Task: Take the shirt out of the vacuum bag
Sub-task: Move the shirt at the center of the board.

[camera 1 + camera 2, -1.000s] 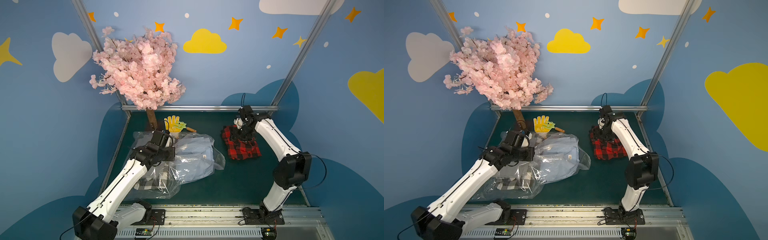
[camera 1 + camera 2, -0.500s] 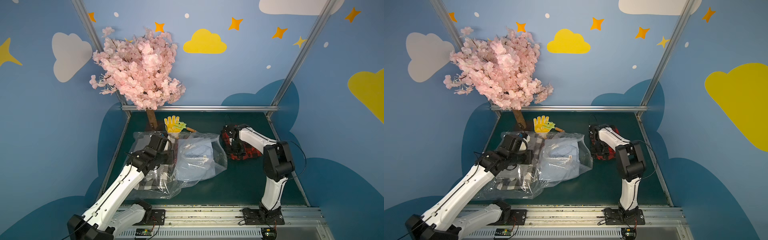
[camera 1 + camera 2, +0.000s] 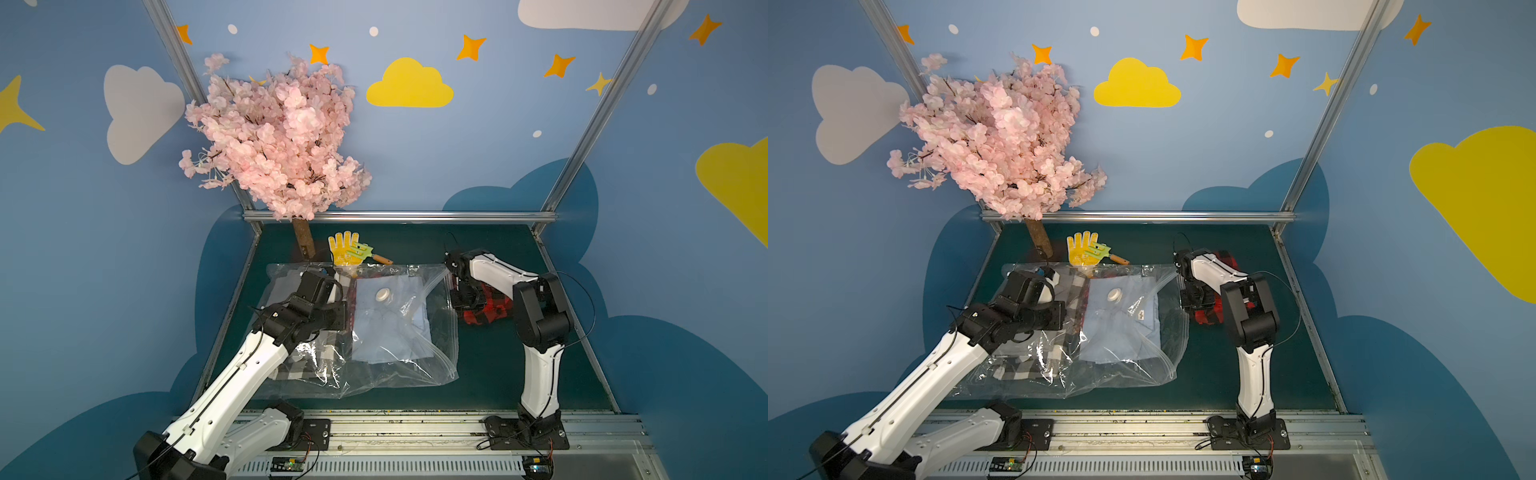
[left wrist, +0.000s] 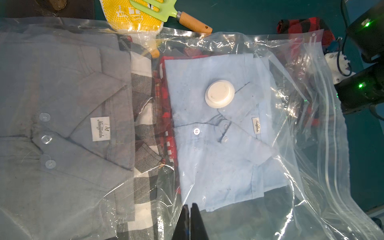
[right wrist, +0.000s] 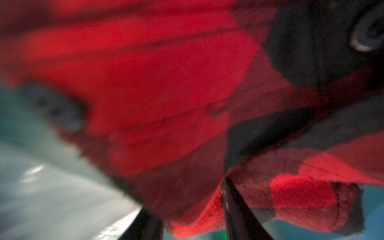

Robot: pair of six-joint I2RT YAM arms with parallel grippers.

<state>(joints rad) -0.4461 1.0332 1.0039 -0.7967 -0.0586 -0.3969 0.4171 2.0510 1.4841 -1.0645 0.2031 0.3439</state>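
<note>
While my left claw [image 4: 189, 207] hovers empty over the vacuum bag [image 3: 440, 353], my right claw [image 5: 187, 203] sits around the red shirt [image 3: 490, 316]; I cannot tell if it grips.

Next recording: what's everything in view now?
vacuum bag: one, clear, centre.
valve: one, white, on bag.
grey shirt: one, grey, in bag.
check shirt: one, black-white, in bag.
red cloth: one, red, in bag.
blue shirt: one, light blue, under valve.
plaid shirt: one, red-black, outside bag.
glove: one, yellow, behind bag.
garden fork: one, green, on glove.
tree: one, pink, back corner.
left end effector: one, black, above bag.
right end effector: one, black, at plaid shirt.
</note>
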